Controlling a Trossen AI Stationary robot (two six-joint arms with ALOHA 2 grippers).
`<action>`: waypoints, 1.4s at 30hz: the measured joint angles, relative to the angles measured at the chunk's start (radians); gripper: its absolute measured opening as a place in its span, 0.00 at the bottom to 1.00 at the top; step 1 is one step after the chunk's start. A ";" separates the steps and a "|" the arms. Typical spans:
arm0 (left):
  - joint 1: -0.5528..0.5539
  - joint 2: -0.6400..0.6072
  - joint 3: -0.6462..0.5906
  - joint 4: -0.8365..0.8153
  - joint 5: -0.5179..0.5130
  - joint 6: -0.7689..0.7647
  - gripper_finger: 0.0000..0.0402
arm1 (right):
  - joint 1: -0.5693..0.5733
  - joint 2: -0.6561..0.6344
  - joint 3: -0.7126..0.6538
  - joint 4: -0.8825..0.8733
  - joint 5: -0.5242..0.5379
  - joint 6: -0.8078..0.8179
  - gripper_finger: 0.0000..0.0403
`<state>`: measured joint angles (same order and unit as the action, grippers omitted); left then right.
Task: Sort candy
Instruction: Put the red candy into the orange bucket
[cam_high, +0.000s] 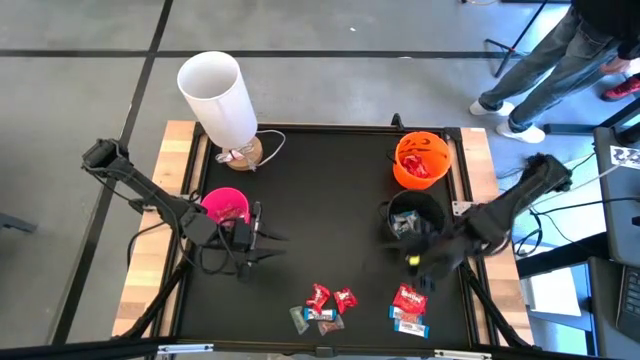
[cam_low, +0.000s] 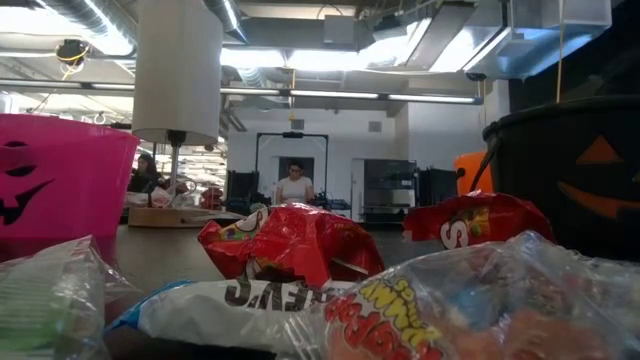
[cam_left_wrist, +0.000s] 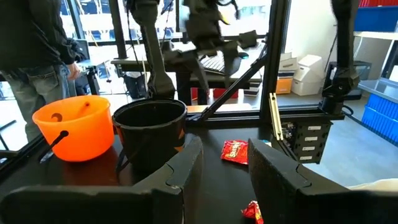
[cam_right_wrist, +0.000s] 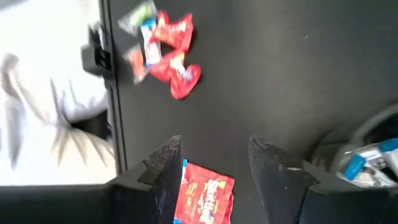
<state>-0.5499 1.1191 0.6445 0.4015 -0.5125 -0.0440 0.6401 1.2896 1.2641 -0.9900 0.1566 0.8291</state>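
Observation:
Wrapped candy lies near the table's near edge in two clusters, one in the middle (cam_high: 325, 305) and one to the right (cam_high: 408, 308); the same sweets fill the low view's foreground (cam_low: 290, 245). More candy lies inside the black bowl (cam_right_wrist: 367, 163). My right gripper (cam_high: 430, 258) hangs open and empty above the table between the black bowl (cam_high: 415, 215) and the right cluster, with a red packet (cam_right_wrist: 205, 198) below its fingers. My left gripper (cam_high: 258, 250) is open beside the pink bowl (cam_high: 226, 207), low over the table, touching nothing.
An orange bowl (cam_high: 422, 160) holding red candy stands behind the black bowl. A white cylinder on a wooden base (cam_high: 220, 95) stands at the far left. A raised black frame (cam_high: 468, 180) rims the table. A person (cam_high: 560, 60) stands beyond the far right corner.

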 joint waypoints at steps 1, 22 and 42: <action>0.000 0.000 0.000 0.000 0.000 -0.002 0.29 | 0.010 0.029 0.003 0.002 -0.001 0.000 0.45; 0.000 0.000 0.000 0.010 0.002 -0.027 0.29 | -0.076 0.462 0.009 0.466 -0.091 -0.422 0.46; 0.000 0.000 0.000 -0.002 0.001 -0.025 0.29 | -0.123 0.647 0.008 0.544 -0.192 -0.493 0.55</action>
<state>-0.5499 1.1194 0.6445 0.3994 -0.5114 -0.0692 0.5167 1.9369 1.2724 -0.4463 -0.0353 0.3357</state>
